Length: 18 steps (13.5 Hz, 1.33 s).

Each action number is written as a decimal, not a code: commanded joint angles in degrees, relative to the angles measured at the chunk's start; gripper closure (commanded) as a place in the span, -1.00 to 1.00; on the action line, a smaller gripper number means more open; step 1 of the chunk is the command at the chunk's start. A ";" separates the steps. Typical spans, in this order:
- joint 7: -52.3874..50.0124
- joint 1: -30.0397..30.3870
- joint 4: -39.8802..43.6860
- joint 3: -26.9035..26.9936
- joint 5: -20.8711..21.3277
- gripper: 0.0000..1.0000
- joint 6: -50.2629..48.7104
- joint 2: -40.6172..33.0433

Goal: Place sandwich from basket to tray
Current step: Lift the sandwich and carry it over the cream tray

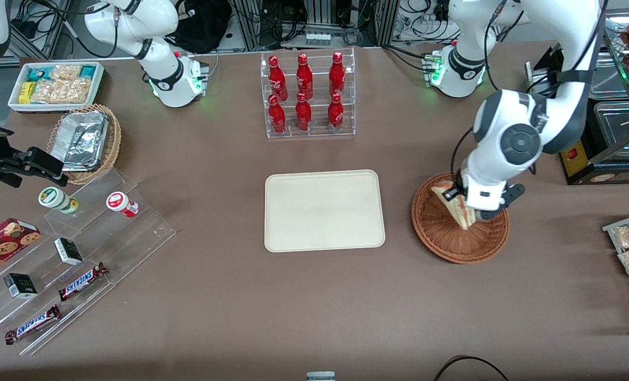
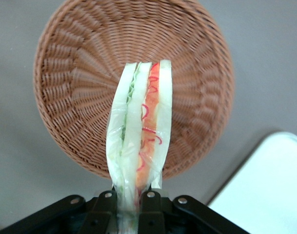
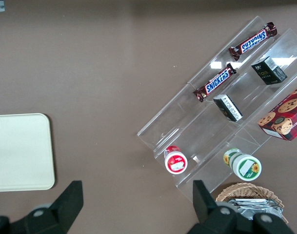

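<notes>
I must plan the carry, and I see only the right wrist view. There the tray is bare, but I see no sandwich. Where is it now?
Observer: The gripper is shut on the sandwich, above the basket.
Operator: Is anything else in the basket?
Observer: No, the left wrist view shows only bare wicker under the sandwich.
Operator: Where is the basket from the tray?
Observer: Beside the tray, toward the working arm's end of the table, with bare table between them.
</notes>
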 commanded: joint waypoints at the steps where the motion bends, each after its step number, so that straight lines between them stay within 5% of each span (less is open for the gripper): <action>1: 0.69 0.08 3.58 -6.19 4.38 0.93 -0.99 4.51; 8: -4.20 -0.36 17.54 -20.34 9.48 0.94 -1.16 17.33; 12: -14.77 -9.57 25.80 -20.36 19.94 0.97 -0.99 26.83; 18: -17.06 -17.32 39.87 -19.84 19.96 0.97 -4.58 38.00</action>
